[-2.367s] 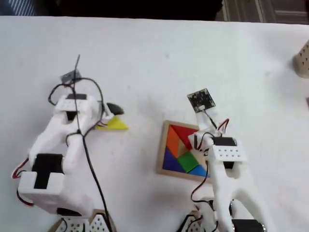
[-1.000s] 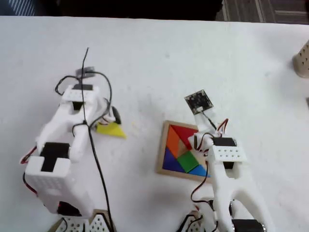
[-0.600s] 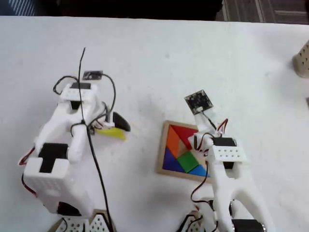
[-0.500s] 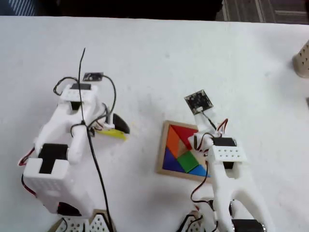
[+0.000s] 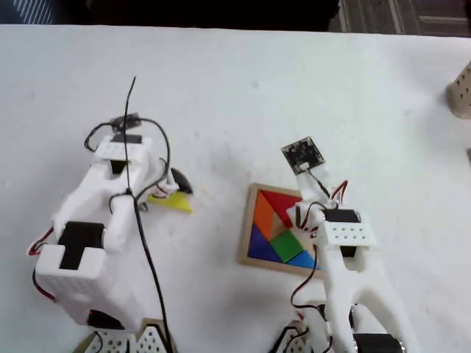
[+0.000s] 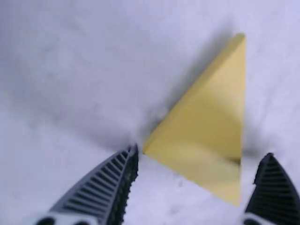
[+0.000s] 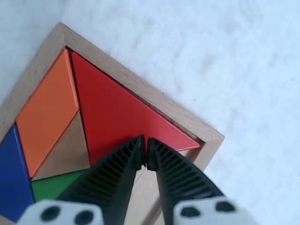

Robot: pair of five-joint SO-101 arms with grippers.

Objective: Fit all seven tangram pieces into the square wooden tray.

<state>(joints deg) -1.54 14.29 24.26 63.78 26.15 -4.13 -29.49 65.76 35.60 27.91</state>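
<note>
Bracketing the yellow triangle (image 6: 206, 140), the left gripper (image 6: 200, 154) has its jaws open, one ribbed finger just beside a corner of the piece and the other beside its opposite edge; neither visibly presses it. In the high view you find this triangle (image 5: 171, 201) left of centre on the white table (image 5: 294, 88), with the left gripper (image 5: 173, 187) low over it and well apart from the square wooden tray (image 5: 245, 228), which sits lower right of centre.

The right gripper (image 7: 145, 143) hangs over the tray's rim (image 7: 150, 96) with its jaws closed on nothing, tips above the red triangle (image 7: 122, 117). Beside that piece lie an orange piece (image 7: 44, 112), a blue piece (image 7: 11, 173) and a green piece (image 7: 51, 187). A bare wooden triangle (image 7: 65, 150) shows between them; the arm hides part of the tray.

The step in hand reads as the grasp of the yellow triangle. Your next move calls for closing squarely across the piece so it does not pivot out, lifting it clear, carrying it right to the tray, and turning it to match whichever gap fits; expect to move the right arm aside first.
</note>
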